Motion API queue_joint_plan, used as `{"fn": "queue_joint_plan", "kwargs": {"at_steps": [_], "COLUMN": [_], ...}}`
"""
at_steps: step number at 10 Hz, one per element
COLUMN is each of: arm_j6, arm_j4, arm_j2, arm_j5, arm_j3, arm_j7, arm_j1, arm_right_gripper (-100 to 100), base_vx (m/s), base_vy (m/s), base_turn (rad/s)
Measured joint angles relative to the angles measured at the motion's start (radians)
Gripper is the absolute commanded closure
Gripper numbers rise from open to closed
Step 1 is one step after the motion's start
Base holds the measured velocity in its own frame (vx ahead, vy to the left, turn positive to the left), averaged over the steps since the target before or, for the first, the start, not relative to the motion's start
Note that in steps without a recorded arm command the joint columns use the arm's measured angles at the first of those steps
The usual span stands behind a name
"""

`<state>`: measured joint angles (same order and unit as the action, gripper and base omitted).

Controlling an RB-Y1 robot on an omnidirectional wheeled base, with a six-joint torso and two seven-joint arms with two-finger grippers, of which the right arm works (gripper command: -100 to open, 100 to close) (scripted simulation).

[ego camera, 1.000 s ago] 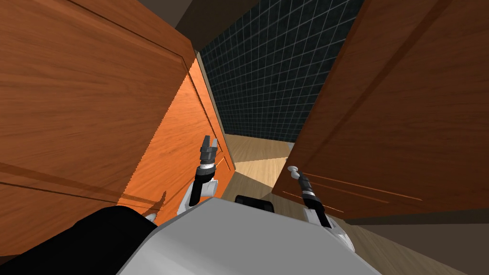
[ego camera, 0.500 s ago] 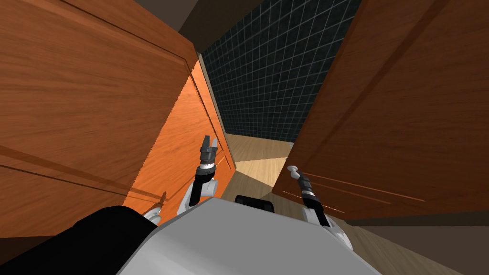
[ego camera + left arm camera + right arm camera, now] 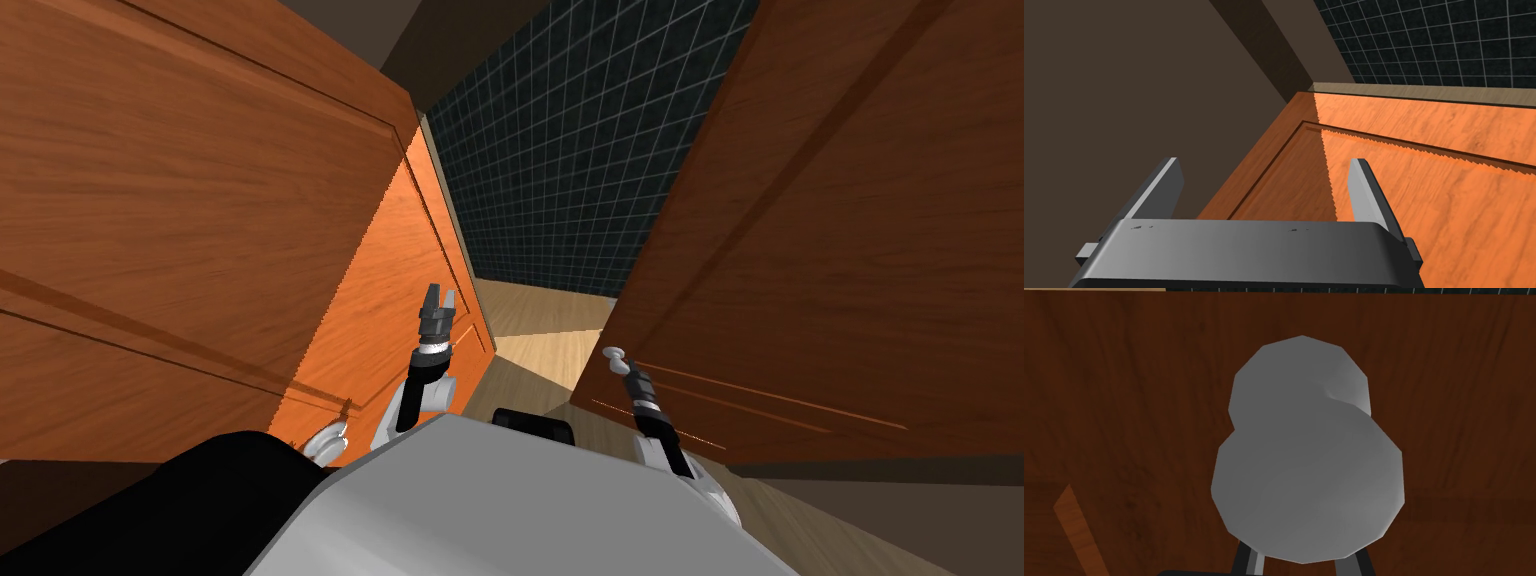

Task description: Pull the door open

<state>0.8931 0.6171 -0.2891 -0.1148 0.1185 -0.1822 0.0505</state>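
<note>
Grippers: two, both low in the middle of the head view.
Right gripper point(image 3: 624, 370): lower right of centre, its tip at the right door's knob. Its two fingers point(image 3: 1255, 562) stand close together and run under the knob's lower edge, clamped on it.
Knobs point(image 3: 613, 353): two, light grey and rounded, one at the right door's lower left corner, the other low on the left door. The first takes up the middle of the right wrist view, with dark wood behind it.
Left gripper point(image 3: 438, 297): just left of centre, pointing up the frame. Its two fingers are spread apart with nothing between them, just beside the orange part of the left door.
Doors point(image 3: 850, 250): two, of wood, a brown one filling the right side of the head view and one on the left.
Left door: brown in the shade at upper left and orange in the light toward the centre.
Floor point(image 3: 540, 335): a pale wood strip at centre, in the gap between the two doors.
Wall point(image 3: 590, 150): one, dark tiles with a pale grid, top centre, farthest.
</note>
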Motion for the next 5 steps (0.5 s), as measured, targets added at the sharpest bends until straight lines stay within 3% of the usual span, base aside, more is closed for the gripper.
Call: {"fn": "queue_joint_plan", "kwargs": {"at_steps": [3,4,5], "arm_j6": [0.017,0.002,0.000], "arm_j4": [-0.041,-0.015,-0.017], "arm_j2": [-0.005,0.000,0.001], "arm_j5": [-0.028,-0.044,-0.051], "arm_j3": [-0.016,-0.020,-0.025], "arm_j7": [-0.074,-0.097,-0.120], "arm_j1": [0.018,0.007,0.009], "arm_right_gripper": [100,100,100], "base_vx": [-0.036,-0.036,-0.038], "base_vy": [-0.016,-0.024,-0.017], "base_turn": [0.055,0.032,0.064]}}
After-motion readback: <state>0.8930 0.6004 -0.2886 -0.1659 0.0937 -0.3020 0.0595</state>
